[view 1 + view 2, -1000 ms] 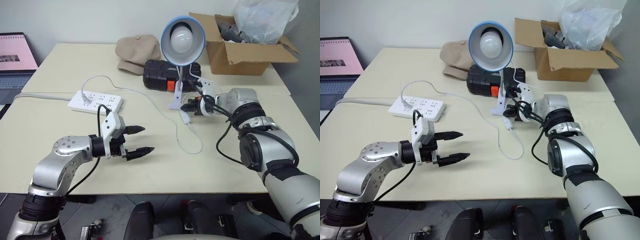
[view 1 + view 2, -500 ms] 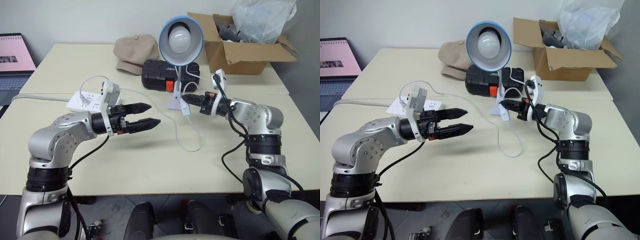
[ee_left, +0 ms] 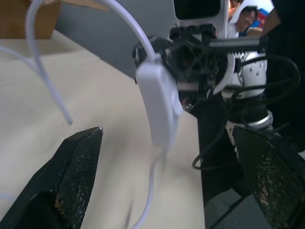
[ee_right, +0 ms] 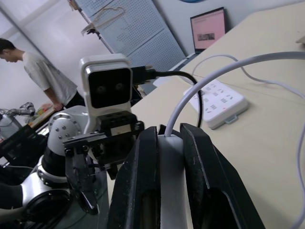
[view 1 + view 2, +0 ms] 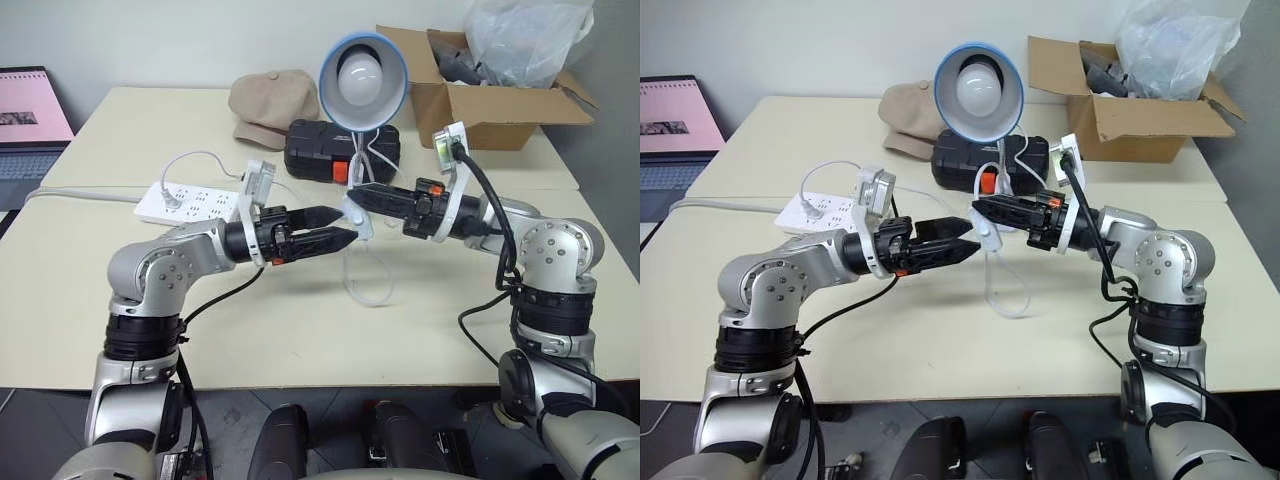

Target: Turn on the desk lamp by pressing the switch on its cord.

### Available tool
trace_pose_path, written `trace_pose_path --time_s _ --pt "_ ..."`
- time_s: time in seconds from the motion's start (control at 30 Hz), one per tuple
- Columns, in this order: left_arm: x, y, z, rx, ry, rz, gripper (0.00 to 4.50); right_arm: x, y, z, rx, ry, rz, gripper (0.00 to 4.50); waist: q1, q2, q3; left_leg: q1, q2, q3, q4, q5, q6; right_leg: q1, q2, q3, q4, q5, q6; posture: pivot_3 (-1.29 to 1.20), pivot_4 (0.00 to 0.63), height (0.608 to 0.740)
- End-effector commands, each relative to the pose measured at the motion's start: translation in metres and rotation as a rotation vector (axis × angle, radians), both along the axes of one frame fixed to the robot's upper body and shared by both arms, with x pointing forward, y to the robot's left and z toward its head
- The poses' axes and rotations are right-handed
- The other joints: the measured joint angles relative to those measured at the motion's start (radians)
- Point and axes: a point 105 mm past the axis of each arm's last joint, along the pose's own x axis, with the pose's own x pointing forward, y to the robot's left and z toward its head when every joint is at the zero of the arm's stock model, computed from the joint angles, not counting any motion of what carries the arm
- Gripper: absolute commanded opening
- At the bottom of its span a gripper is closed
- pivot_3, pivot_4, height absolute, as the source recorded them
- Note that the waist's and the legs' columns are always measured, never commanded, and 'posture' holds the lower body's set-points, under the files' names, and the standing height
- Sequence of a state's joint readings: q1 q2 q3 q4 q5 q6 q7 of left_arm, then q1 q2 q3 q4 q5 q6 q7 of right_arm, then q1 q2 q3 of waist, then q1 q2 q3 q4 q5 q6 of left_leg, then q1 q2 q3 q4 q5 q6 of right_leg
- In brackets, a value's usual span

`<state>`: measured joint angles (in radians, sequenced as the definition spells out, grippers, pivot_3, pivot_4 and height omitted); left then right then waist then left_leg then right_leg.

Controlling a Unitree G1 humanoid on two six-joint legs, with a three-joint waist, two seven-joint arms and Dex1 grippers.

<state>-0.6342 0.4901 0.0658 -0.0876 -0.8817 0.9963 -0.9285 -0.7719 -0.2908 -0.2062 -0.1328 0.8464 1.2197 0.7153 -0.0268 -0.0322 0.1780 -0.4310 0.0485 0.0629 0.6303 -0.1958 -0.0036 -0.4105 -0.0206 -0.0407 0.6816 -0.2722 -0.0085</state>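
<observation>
No lettering can be read anywhere here. The laptop (image 5: 35,120) screen shows pink, its text too small to read.

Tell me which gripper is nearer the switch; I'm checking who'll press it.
Right. The right gripper is shut on the switch, holding it above the table. The left gripper is open, its fingertips just short of the switch, facing it.

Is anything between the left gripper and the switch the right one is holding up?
Nothing visible. The right gripper is shut on the switch, lifted off the table. The left gripper is open and faces it across a clear gap, with the cord hanging below.
</observation>
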Motion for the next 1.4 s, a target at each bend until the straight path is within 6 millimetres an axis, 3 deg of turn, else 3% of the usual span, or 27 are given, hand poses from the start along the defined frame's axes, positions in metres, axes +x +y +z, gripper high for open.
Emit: trace_pose_path --time_s 0.03,0.43,1.1,1.17,1.4 --pt "-0.005 -0.007 0.013 -0.054 -0.026 -0.035 4.5 -0.011 0.002 0.01 0.009 -0.041 0.043 0.34 0.0 0.0 0.0 0.0 0.0 0.0 0.0 0.0 0.0 0.0 0.0 0.0 0.0 0.0 0.0 0.0 0.15 0.74" --pt "-0.011 -0.009 0.01 -0.097 0.0 -0.061 4.5 -0.016 0.004 0.013 -0.006 -0.043 0.078 0.34 0.0 0.0 0.0 0.0 0.0 0.0 0.0 0.0 0.0 0.0 0.0 0.0 0.0 0.0 0.0 0.0 0.15 0.74" --pt "-0.019 -0.018 0.001 -0.11 0.014 -0.128 0.69 -0.021 0.004 0.017 -0.013 -0.046 0.1 0.34 0.0 0.0 0.0 0.0 0.0 0.0 0.0 0.0 0.0 0.0 0.0 0.0 0.0 0.0 0.0 0.0 0.15 0.74" --pt "-0.018 -0.018 0.001 -0.114 0.014 -0.126 0.47 -0.021 0.004 0.017 -0.014 -0.045 0.103 0.34 0.0 0.0 0.0 0.0 0.0 0.0 0.0 0.0 0.0 0.0 0.0 0.0 0.0 0.0 0.0 0.0 0.15 0.74" --pt "-0.018 -0.018 0.0 -0.111 0.011 -0.121 0.45 -0.021 0.005 0.016 -0.02 -0.04 0.108 0.34 0.0 0.0 0.0 0.0 0.0 0.0 0.0 0.0 0.0 0.0 0.0 0.0 0.0 0.0 0.0 0.0 0.15 0.74"
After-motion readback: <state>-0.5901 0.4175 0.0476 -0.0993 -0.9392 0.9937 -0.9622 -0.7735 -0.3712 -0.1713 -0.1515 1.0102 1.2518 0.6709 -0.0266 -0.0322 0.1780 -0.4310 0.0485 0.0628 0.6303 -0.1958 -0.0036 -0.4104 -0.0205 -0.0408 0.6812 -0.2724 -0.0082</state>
